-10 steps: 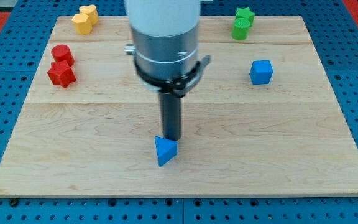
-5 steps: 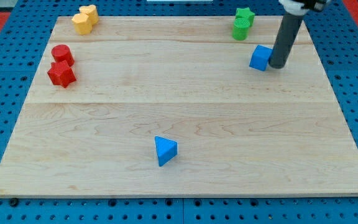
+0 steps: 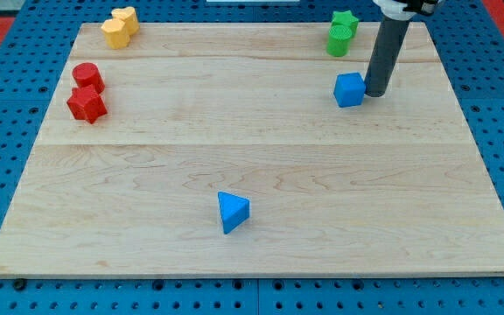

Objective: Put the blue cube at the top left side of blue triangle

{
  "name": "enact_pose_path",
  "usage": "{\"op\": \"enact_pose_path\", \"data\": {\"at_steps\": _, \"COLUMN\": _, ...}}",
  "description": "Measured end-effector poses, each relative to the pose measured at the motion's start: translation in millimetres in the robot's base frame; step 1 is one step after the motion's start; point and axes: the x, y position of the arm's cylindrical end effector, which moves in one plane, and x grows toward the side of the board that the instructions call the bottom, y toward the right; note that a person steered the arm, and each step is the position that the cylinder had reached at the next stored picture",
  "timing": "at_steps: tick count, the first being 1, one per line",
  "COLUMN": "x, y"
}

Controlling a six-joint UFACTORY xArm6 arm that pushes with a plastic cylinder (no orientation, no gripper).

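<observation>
1. Landmark: the blue triangle (image 3: 233, 212), low on the wooden surface (image 3: 147, 175), a little to the view's left of centre. It has no clear long axis; one corner points to the view's lower left.
2. Far up and to the view's left of the triangle lie a red cylinder (image 3: 87, 76) and a red block (image 3: 87, 103), touching.
3. Further up, near the surface's top edge, are two yellow blocks (image 3: 119, 27) pressed together.
4. The wood between the triangle and the blue cube (image 3: 349, 89) carries no other block.
5. The cube sits up and to the view's right of the triangle, well apart, turned slightly askew to the surface's edges.
6. Two green blocks (image 3: 342, 33) lie just above the cube.
7. There is no hand, only a rod: my tip (image 3: 376, 94) touches the cube's right side.
</observation>
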Motion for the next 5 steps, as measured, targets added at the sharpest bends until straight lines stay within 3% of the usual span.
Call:
{"op": "enact_pose_path", "data": {"at_steps": 3, "x": -21, "y": -27}}
{"op": "enact_pose_path", "data": {"at_steps": 5, "x": 43, "y": -71}}
